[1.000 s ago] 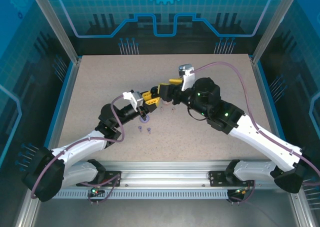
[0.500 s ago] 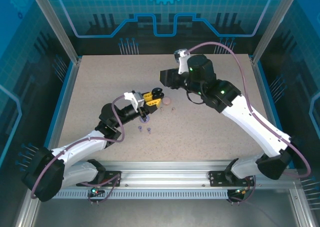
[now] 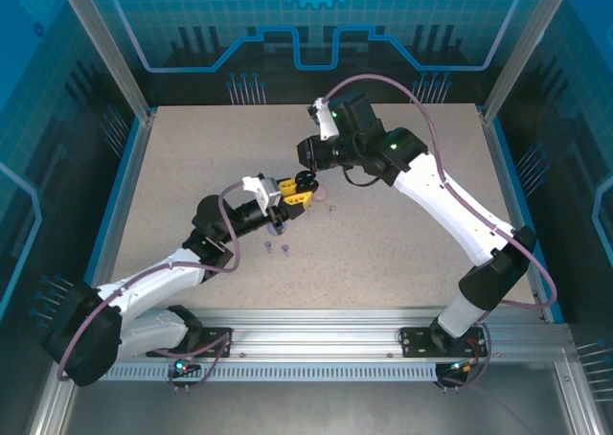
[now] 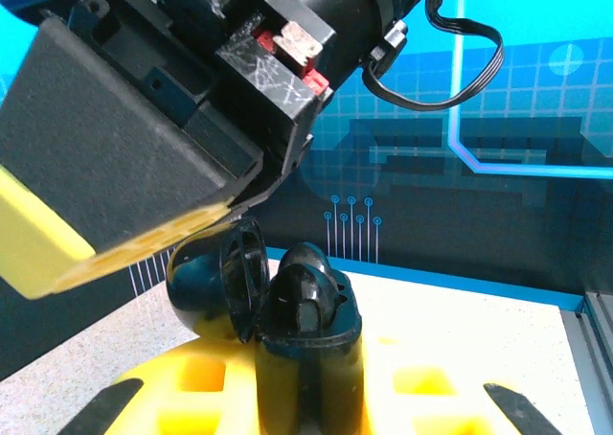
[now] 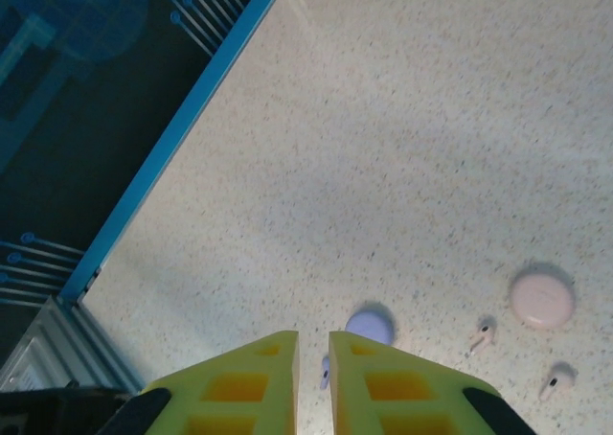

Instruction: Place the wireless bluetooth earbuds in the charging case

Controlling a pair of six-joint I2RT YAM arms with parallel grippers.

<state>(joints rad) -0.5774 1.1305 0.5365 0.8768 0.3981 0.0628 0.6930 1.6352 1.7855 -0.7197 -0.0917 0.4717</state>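
Black case [image 4: 306,306], pink case [image 5: 541,299], lilac case [image 5: 369,326]: one each; two pink earbuds [image 5: 482,336] [image 5: 554,382].

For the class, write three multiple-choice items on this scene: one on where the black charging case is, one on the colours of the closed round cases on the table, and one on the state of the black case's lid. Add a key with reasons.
1. Where is the black charging case?
A. Lying on the table by its far edge
B. Held in the left end effector
C. Stacked on a round case

2. What colours are the two closed round cases on the table?
A. Green and white
B. Red and orange
C. Pink and lilac

3. How is the black case's lid?
A. Swung open
B. Shut
C. Taken off and lying on the table

Key:
1 B: the left wrist view shows it gripped between that end effector's yellow fingers.
2 C: the right wrist view shows the pink case and the lilac case.
3 A: the lid stands up beside the base.
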